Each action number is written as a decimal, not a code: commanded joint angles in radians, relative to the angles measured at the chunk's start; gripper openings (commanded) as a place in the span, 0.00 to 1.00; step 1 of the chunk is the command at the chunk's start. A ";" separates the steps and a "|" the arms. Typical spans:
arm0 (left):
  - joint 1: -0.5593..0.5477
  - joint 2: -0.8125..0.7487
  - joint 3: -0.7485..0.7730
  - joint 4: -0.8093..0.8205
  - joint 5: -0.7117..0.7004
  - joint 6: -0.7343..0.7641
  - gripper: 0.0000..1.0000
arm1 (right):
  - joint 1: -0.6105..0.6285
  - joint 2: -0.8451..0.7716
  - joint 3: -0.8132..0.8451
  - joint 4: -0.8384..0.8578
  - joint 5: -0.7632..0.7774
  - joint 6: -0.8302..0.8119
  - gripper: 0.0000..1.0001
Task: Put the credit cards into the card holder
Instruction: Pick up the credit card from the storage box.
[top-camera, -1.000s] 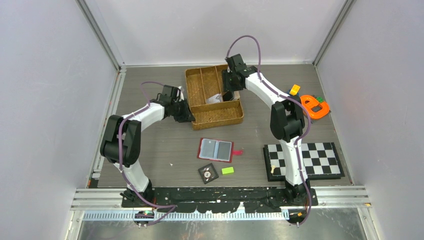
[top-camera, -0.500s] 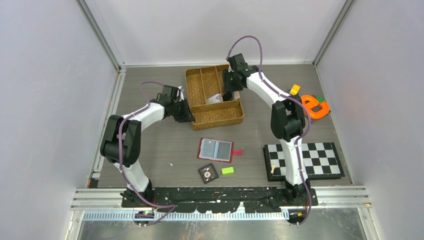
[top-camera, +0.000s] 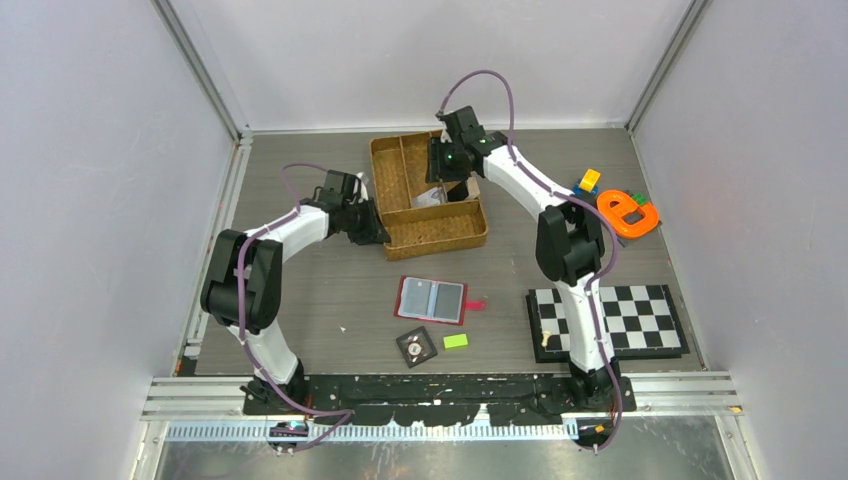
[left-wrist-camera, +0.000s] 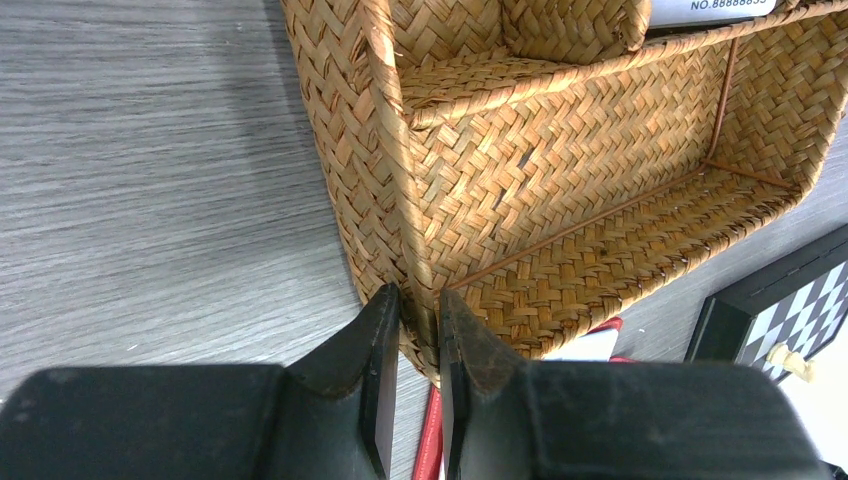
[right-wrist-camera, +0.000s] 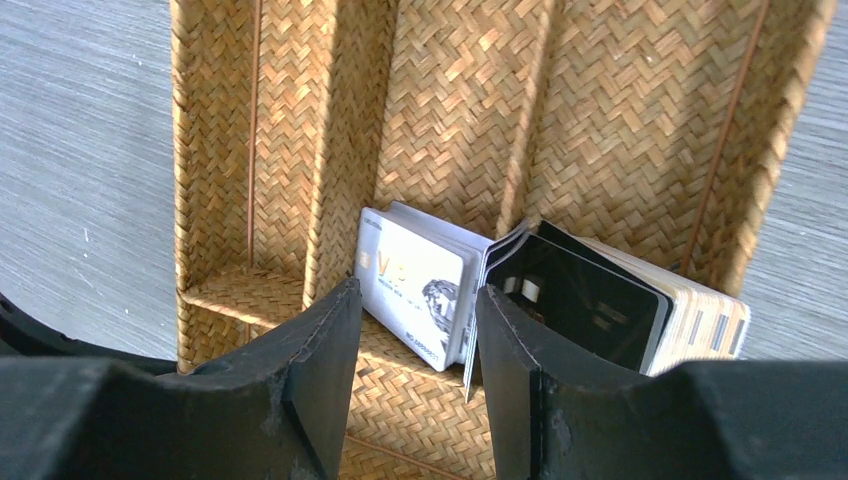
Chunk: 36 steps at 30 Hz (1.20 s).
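The credit cards (right-wrist-camera: 415, 285) stand as a leaning stack in the woven brown tray (right-wrist-camera: 620, 110): a white one in front, with black (right-wrist-camera: 585, 305) and tan-edged ones behind. In the top view the cards (top-camera: 430, 198) sit mid-tray. My right gripper (right-wrist-camera: 418, 300) is open just above them, its right finger beside the black card; it also shows in the top view (top-camera: 441, 182). My left gripper (left-wrist-camera: 420, 310) is shut on the tray's near-left corner wall (left-wrist-camera: 405, 190); it also shows in the top view (top-camera: 380, 233). The red card holder (top-camera: 432, 299) lies open on the table, nearer than the tray.
A black tile with a dial (top-camera: 416, 346) and a green block (top-camera: 456, 341) lie near the card holder. A checkerboard (top-camera: 610, 320) sits front right. An orange toy (top-camera: 627, 212) and a small yellow-blue block (top-camera: 588, 181) sit at the right.
My right wrist has shifted left over the tray, toward the cards. My left arm and the tray have not moved.
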 joint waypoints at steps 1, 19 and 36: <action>-0.012 0.023 0.017 0.033 0.054 0.006 0.06 | 0.029 0.040 0.024 0.003 -0.045 0.027 0.51; -0.013 0.021 0.013 0.035 0.057 0.003 0.05 | 0.088 0.069 0.035 0.010 -0.079 0.031 0.51; -0.012 0.009 0.006 0.033 0.056 0.006 0.05 | 0.100 -0.015 0.036 -0.021 -0.009 -0.003 0.56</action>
